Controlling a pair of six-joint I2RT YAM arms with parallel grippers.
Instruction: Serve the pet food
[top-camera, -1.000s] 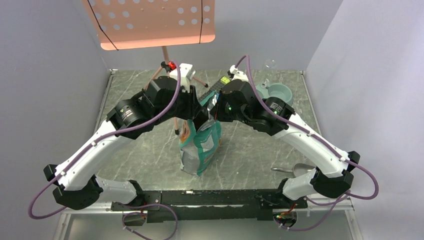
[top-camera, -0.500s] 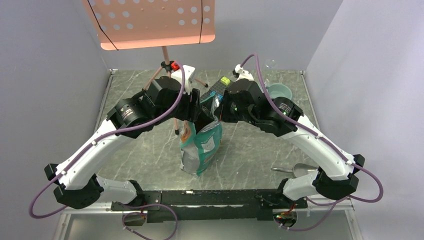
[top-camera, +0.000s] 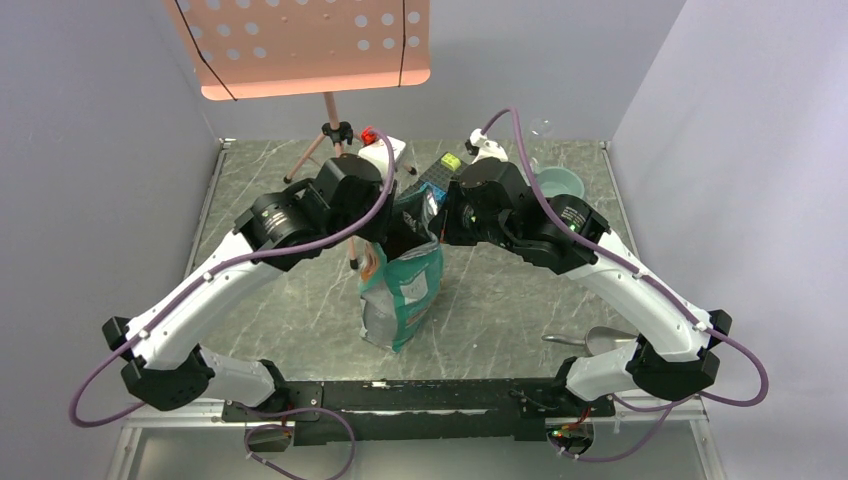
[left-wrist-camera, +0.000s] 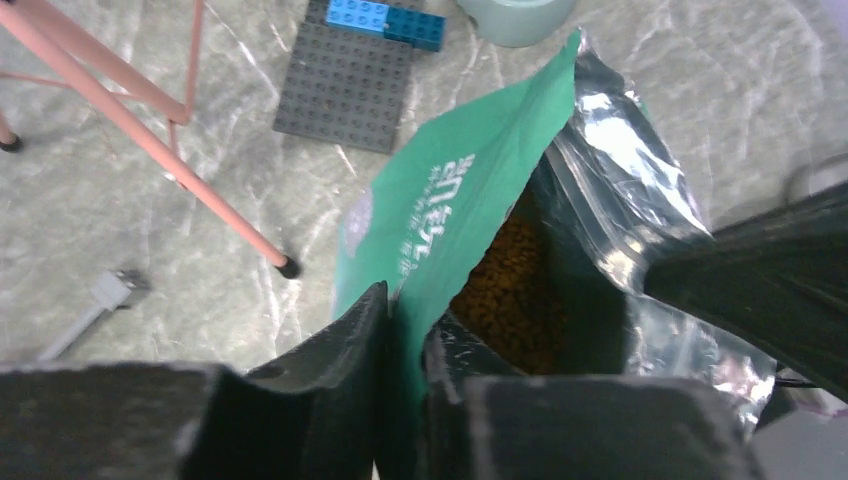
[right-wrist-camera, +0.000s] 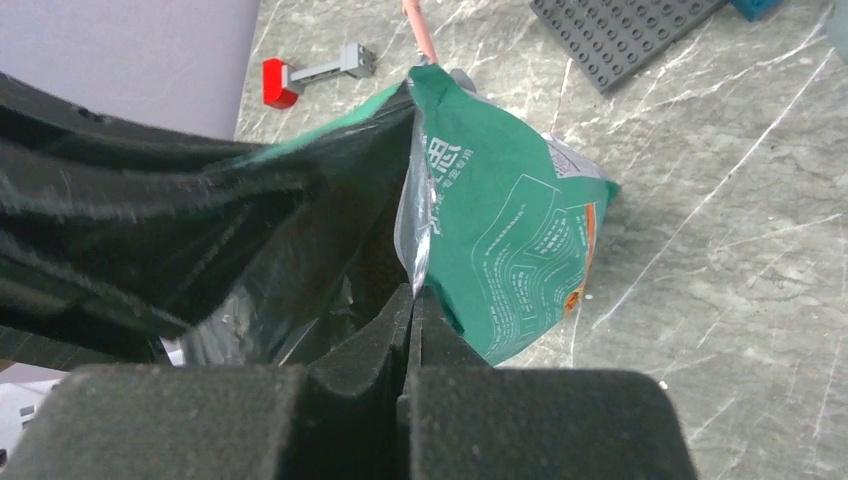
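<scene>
Between the two sets of jaws, each pinching one lip of the bag (left-wrist-camera: 430, 230), kibble (left-wrist-camera: 510, 290) lies just below, nearer the left gripper (left-wrist-camera: 405, 330) than the right gripper (right-wrist-camera: 410, 320).

Teal-green bag (left-wrist-camera: 440, 230) with white lettering outside, shiny silver lining inside. Orange-brown kibble (left-wrist-camera: 510, 290) in its mouth. Grey-green marbled counter (top-camera: 300, 300) with pale veins. Dark grey studded baseplate (left-wrist-camera: 345, 85) topped by blue bricks (left-wrist-camera: 385, 18). Salmon-pink perforated stand (top-camera: 300, 45) on matching pink legs. Pale blue-grey bowl (top-camera: 555, 183). White arms, black joints, purple cables (top-camera: 330, 235). Small red block (right-wrist-camera: 275, 82).
</scene>
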